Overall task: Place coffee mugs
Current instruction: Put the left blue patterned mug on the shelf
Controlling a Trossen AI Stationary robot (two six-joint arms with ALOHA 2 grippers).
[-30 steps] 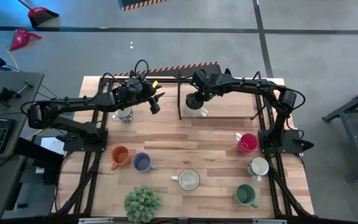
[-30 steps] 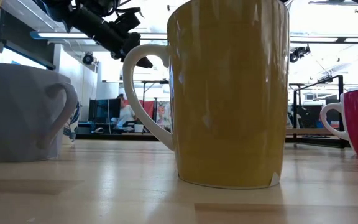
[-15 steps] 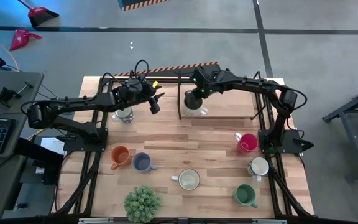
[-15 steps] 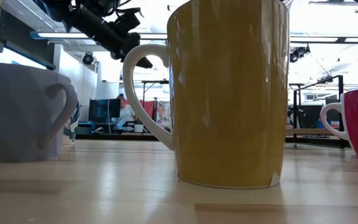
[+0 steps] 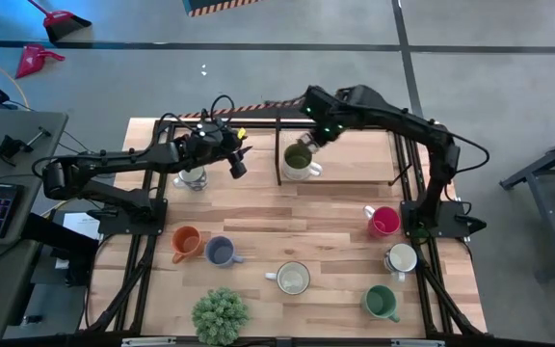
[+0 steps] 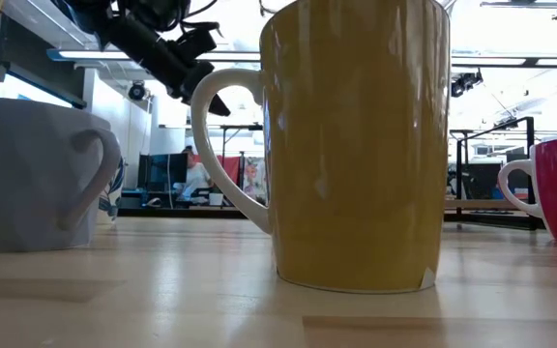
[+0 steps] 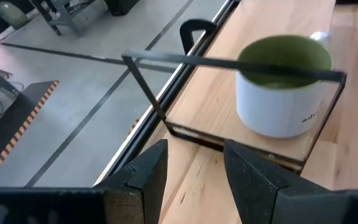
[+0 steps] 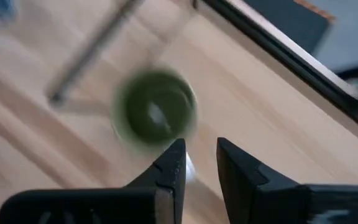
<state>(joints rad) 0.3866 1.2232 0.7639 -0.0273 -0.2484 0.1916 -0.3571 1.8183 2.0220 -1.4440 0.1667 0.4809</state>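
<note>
Rising well above the white mug (image 5: 300, 163) with the green inside, which stands free on the rack's board, the right hand (image 8: 194, 163), fingers slightly spread and empty, is clear of its rim.

Seen from directly overhead, the high camera takes in the whole wooden surface (image 5: 297, 222), both arms and the grey floor around it. The low camera sits at surface level, so close to a yellow-green mug (image 6: 356, 145) that it fills most of the frame, with the room behind. Each wrist camera looks past its own dark fingers (image 7: 148, 180) at the white mug with a green interior (image 7: 284, 87), which the overhead view shares at the far edge.
</note>
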